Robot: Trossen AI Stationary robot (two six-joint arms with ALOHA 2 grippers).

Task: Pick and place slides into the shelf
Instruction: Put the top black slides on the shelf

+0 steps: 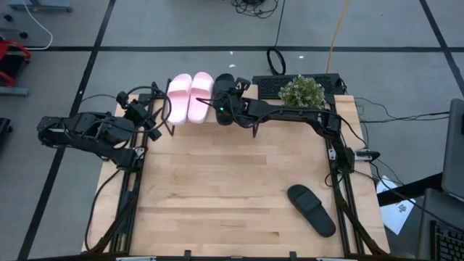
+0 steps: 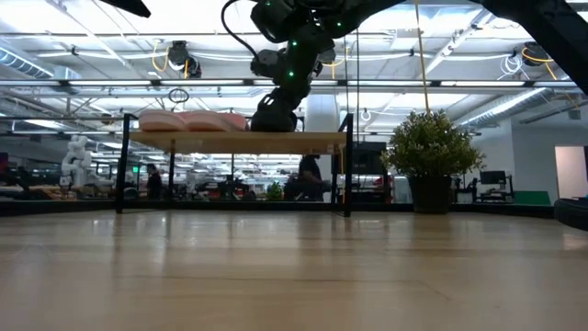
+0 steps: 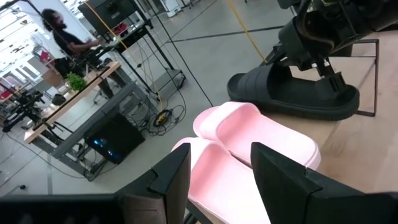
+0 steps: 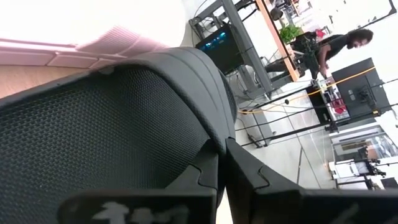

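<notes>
Two pale pink slides [image 1: 188, 96] lie side by side, soles down, on the shelf [image 1: 250, 119] at the table's far edge. A black slide [image 1: 224, 101] rests beside them on the shelf board, and my right gripper [image 1: 220, 109] is shut on it. In the low view the pink slides [image 2: 191, 120] and that black slide [image 2: 274, 118] sit on the shelf [image 2: 239, 142]. A second black slide [image 1: 312, 209] lies flat on the table, near right. My left gripper [image 3: 214, 165] is open, off the shelf's left end, facing the pink slides [image 3: 249, 143]. My right gripper holds the black slide by its wide strap [image 4: 186, 106]. The strap's edge is pinched between the two fingers [image 4: 249, 177], one under the strap and one outside it. In the left wrist view it comes from above, slanting down [image 3: 320, 59]. The slide's sole rests on the shelf board.
A potted plant [image 1: 301, 92] stands at the shelf's right end, close to my right arm. A keyboard [image 1: 290, 82] and cables lie beyond the far edge. The middle of the wooden table [image 1: 217, 188] is bare. A person [image 4: 339, 43] works at a desk far behind.
</notes>
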